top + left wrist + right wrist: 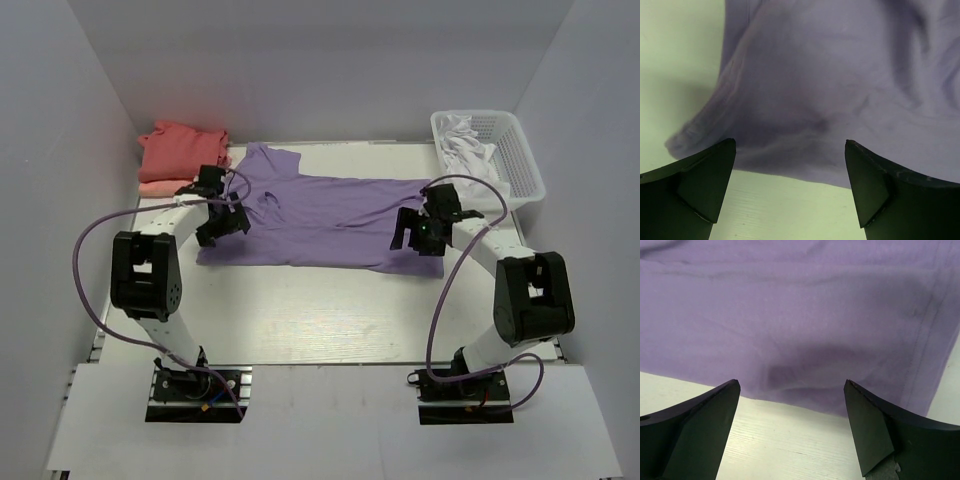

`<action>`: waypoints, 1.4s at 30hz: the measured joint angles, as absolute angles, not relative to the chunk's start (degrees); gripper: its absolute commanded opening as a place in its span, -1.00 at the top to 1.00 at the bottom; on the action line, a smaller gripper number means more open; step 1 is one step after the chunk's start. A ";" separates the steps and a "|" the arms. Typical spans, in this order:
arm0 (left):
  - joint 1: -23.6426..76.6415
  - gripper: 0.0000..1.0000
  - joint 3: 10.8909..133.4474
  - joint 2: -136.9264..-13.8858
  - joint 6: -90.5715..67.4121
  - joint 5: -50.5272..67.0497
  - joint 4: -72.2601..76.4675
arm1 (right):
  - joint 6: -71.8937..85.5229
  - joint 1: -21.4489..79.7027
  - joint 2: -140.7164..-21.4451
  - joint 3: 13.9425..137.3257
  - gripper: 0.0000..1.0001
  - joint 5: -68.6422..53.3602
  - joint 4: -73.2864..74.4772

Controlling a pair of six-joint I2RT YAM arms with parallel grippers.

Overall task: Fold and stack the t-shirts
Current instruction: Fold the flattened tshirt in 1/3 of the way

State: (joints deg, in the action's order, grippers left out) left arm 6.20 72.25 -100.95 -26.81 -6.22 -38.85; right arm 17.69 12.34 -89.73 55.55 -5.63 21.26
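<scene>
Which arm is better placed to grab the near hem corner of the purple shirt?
Right. The right gripper is open over the purple shirt's near edge, beside its stitched hem; the left gripper is at the sleeve end.

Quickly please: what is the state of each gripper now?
Left gripper: open, empty, over the edge of the lavender t-shirt.
Right gripper: open, empty, over that shirt too.

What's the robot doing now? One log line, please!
purple shirt: spread | left gripper: open at shirt edge | right gripper: open at shirt edge | red shirts: stacked
</scene>
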 measured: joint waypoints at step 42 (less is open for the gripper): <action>11.27 -0.93 58.63 -80.71 -40.77 -2.48 -42.81 | 28.29 11.42 -58.02 38.02 -0.81 4.73 26.48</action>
